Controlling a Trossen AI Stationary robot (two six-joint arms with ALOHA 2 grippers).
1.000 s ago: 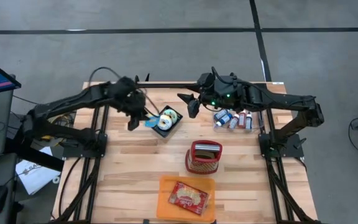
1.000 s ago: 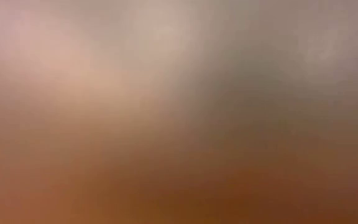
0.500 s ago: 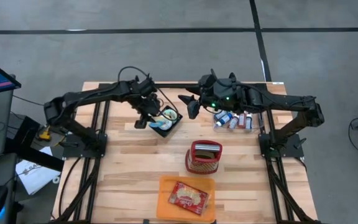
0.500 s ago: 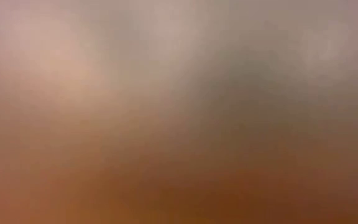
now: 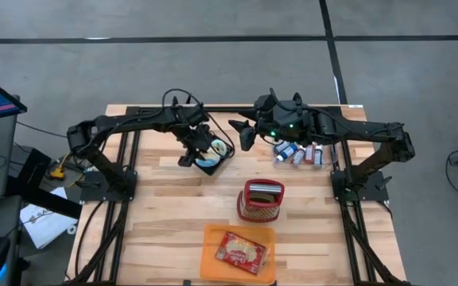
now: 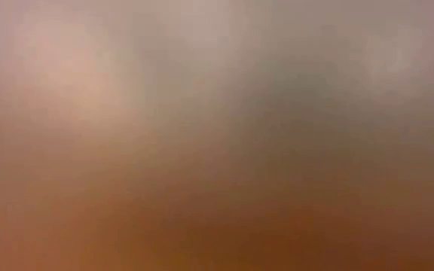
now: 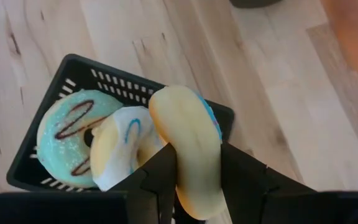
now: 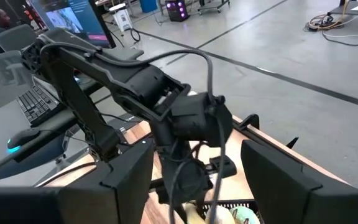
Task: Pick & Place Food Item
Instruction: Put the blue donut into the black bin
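A black mesh basket (image 5: 219, 161) (image 7: 73, 67) stands on the wooden table left of centre. A teal donut with brown stripes (image 7: 66, 134) and a white-iced donut (image 7: 120, 149) lie in it. My left gripper (image 5: 188, 157) (image 7: 199, 186) hangs over the basket's edge, shut on a third donut with a pale underside and blue icing (image 7: 188, 140). My right gripper (image 5: 242, 133) is raised over the far middle of the table, open, with nothing between its fingers. The low view shows only blur. My left gripper pinches the blue-iced donut between its two fingers, one finger (image 7: 163, 177) on the pale underside (image 7: 182, 155) and the other (image 7: 244, 177) on the iced side. The fingers slant down from the table's left. The donut stands on edge above the basket's rim; whether it touches the white donut I cannot tell.
A red basket (image 5: 261, 202) stands right of centre. An orange tray (image 5: 213, 238) holding a red packet (image 5: 241, 253) lies at the near edge. Several small bottles (image 5: 299, 152) lie at the far right, below my right arm. Bare wood lies left of the basket.
My left gripper has gone toward the table's right edge and down onto the black basket, rolling its wrist as it went. The blue-iced donut has come with it and now stands on edge over the basket.
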